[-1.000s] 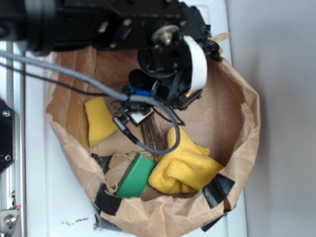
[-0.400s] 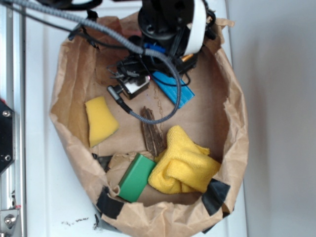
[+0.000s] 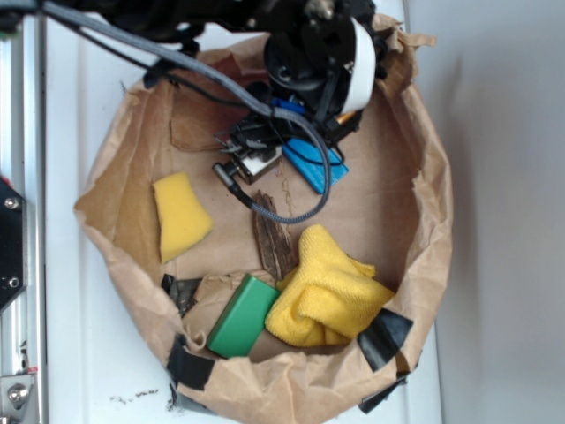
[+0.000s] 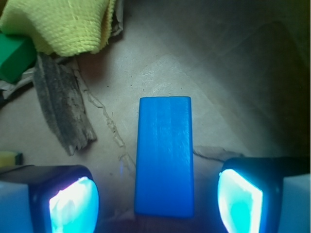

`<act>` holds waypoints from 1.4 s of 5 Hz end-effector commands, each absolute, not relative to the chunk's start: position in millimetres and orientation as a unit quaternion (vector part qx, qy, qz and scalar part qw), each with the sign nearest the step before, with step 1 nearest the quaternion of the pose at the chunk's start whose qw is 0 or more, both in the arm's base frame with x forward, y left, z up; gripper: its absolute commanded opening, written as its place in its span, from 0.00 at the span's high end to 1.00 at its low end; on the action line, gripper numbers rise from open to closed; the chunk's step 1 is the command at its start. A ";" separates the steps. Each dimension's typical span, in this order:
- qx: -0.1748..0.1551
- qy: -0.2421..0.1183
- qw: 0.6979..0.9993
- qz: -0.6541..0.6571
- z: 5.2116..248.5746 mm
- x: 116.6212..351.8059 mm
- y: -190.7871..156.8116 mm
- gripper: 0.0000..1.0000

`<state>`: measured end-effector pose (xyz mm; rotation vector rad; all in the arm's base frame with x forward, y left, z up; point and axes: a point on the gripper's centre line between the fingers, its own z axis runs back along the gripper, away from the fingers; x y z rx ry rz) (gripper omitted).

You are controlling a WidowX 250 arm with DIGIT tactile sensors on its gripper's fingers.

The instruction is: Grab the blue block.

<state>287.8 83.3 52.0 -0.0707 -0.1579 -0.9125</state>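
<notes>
The hand (image 4: 155, 194) has swung from the bag's centre toward 12 o'clock, uncovering the blue block (image 3: 313, 166), now straddled by its spread fingers.

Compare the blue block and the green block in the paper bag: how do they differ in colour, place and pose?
Colour: the blue block is bright blue, the green block green. Place: the blue block lies between the open fingers of the gripper; the green block sits far from it, beside the yellow cloth. Pose: the blue block lies flat on the bag floor; the green block looks tilted. Both are rectangular.
</notes>
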 end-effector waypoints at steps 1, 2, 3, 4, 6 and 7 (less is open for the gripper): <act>-0.004 -0.081 0.885 -0.459 33.0 304.9 77.1 0.00; 0.000 -0.078 0.882 -0.464 18.6 297.5 72.8 0.00; 0.011 -0.089 0.881 -0.464 13.7 295.6 73.0 1.00; -0.012 -0.094 0.880 -0.466 29.9 291.9 71.0 1.00; -0.107 -0.218 0.900 -0.362 127.8 256.1 62.2 1.00; -0.145 -0.269 0.895 -0.326 176.4 234.3 54.1 1.00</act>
